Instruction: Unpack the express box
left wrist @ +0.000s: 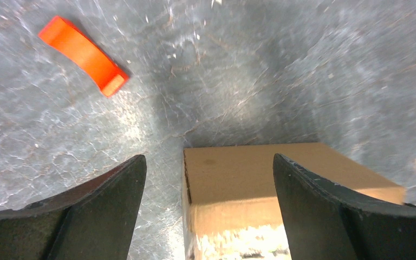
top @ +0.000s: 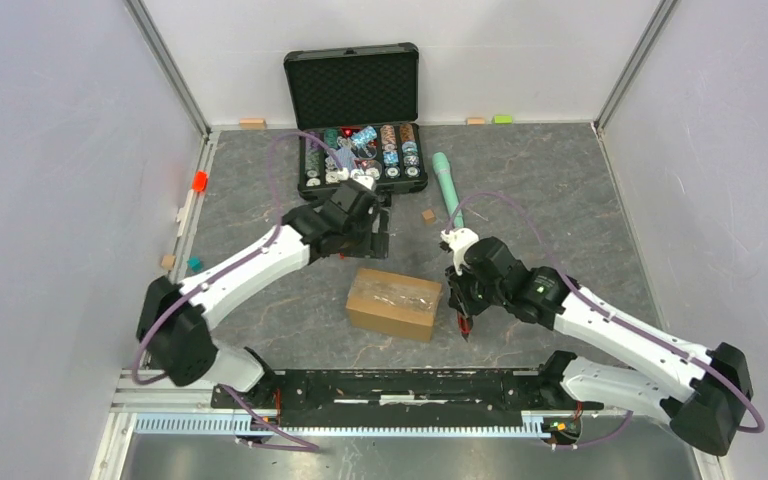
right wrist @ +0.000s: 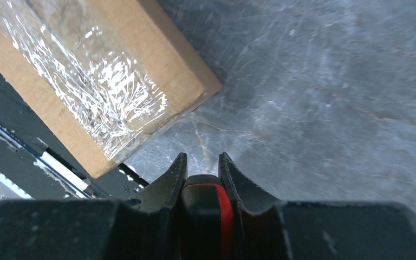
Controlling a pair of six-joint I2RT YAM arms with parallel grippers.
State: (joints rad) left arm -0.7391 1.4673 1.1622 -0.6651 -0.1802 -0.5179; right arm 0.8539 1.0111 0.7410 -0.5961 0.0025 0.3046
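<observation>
Left gripper [top: 376, 236] stands spread, its fingers [left wrist: 86, 216] wide apart over the far edge of the express box [top: 394, 303]. The box lies flat on the grey table [top: 560, 180] between both arms (glossy tape across its top). Right gripper [right wrist: 202, 162], just beside the box's right end, pinches a red-and-black tool [right wrist: 208, 208].

Matt cardboard express box [top: 394, 303], glossy crinkled tape [right wrist: 95, 92], matt stone-look table [top: 560, 180], smooth red-and-black plastic tool [right wrist: 207, 216]
</observation>
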